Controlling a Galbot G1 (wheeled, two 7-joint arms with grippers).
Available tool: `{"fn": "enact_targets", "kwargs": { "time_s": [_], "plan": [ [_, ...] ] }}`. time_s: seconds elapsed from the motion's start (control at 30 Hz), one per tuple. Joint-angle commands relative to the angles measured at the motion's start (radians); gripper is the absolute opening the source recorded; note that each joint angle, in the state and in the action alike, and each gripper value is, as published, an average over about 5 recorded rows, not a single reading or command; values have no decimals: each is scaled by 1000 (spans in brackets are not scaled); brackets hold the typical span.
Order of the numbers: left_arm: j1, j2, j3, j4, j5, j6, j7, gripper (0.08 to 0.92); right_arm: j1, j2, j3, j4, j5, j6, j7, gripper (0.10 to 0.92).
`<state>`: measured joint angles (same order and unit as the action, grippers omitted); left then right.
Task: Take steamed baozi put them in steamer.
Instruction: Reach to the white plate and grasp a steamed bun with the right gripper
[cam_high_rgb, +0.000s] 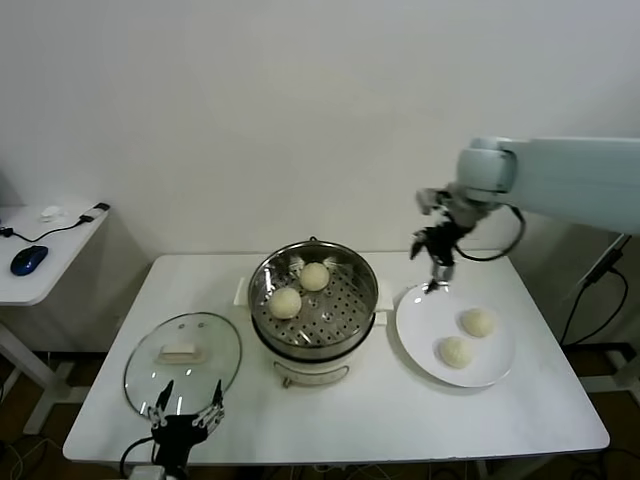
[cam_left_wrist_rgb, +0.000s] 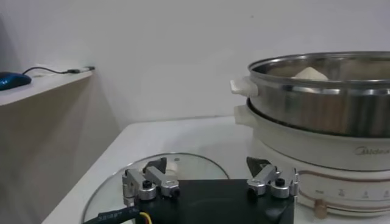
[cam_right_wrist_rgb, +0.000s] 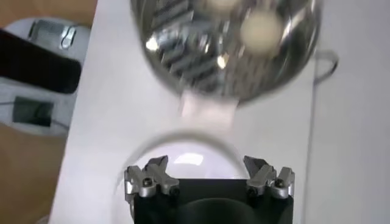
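Cream-white steamed baozi are split evenly: two lie on the perforated tray inside the steamer (cam_high_rgb: 313, 308), one (cam_high_rgb: 286, 302) nearer the front and one (cam_high_rgb: 314, 276) toward the back, while two wait on the white plate (cam_high_rgb: 425, 330) just beside the pot, one (cam_high_rgb: 477, 322) farther from the robot and one (cam_high_rgb: 455, 352) nearer. The steamer stands mid-counter (cam_high_rgb: 400, 410) on its pale base, uncovered, with the glass lid (cam_high_rgb: 183, 358) lying flat to its left.

The right gripper (cam_high_rgb: 436, 283) hangs over the plate's far rim, fingers spread and empty, tips pointing down. The left gripper (cam_high_rgb: 187, 420) sits idle at the counter's near edge by the lid, fingers also spread wide, holding nothing.

By my reading the job is half done and the step in hand is reaching for the third bun. The next move calls for bringing the right gripper over one of the plate buns, lowering so the fingers straddle it, and closing gently, since soft dough would dent under a hard squeeze.
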<state>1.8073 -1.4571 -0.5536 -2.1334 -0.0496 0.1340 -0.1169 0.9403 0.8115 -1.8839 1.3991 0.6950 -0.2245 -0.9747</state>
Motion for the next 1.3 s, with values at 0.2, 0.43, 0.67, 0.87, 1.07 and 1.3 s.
{"fn": "enact_targets", "kwargs": {
  "time_s": [0.2, 0.43, 0.67, 0.87, 1.07, 1.3],
  "plan": [
    [12, -5, -7, 0, 5, 0, 0, 823, -481, -247, 289, -52, -312, -53, 69, 823],
    [21, -17, -8, 5, 14, -5, -2, 823, -623, -175, 420, -128, -312, -108, 148, 823],
    [28, -21, -11, 2, 18, -8, -3, 823, -657, -134, 442, -172, -310, -118, 151, 823],
    [32, -23, -11, 4, 19, -10, -6, 823, -692, -109, 480, -199, -312, -124, 150, 823],
    [39, -23, -9, 2, 20, -9, -7, 823, -707, -94, 504, -210, -316, -119, 144, 816],
    [44, -22, -7, 0, 25, -6, -6, 823, -680, -93, 500, -201, -332, -110, 121, 719]
  ]
}}
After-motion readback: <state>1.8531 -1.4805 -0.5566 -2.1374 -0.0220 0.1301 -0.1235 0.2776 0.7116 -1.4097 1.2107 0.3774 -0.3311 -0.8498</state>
